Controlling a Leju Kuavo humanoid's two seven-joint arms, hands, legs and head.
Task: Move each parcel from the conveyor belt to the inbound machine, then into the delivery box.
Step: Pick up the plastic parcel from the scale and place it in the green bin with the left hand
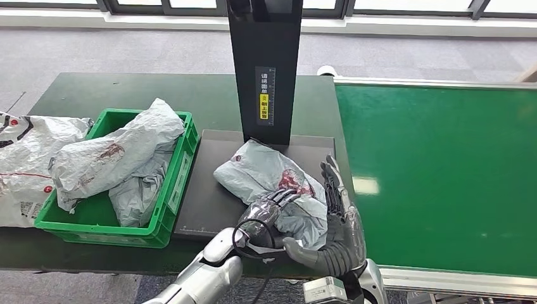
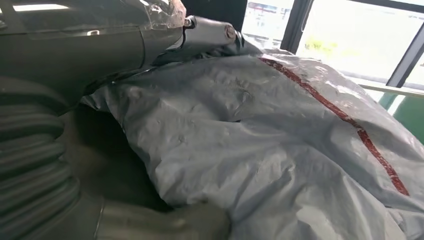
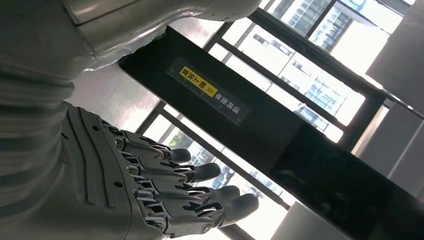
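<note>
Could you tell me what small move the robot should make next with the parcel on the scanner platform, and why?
Probably press down with the left hand and spread the grey parcel flat on the black inbound machine platform. The left hand already lies on the parcel, the right hand stands open beside it, and the parcel is crumpled.

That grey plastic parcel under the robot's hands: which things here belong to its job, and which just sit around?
Job things:
- crumpled grey plastic parcel on the black scanner platform
- left hand on the parcel
- right hand, fingers straight, beside it
- green conveyor belt
- green plastic crate

Lying about:
- white printed bag left of the crate
</note>
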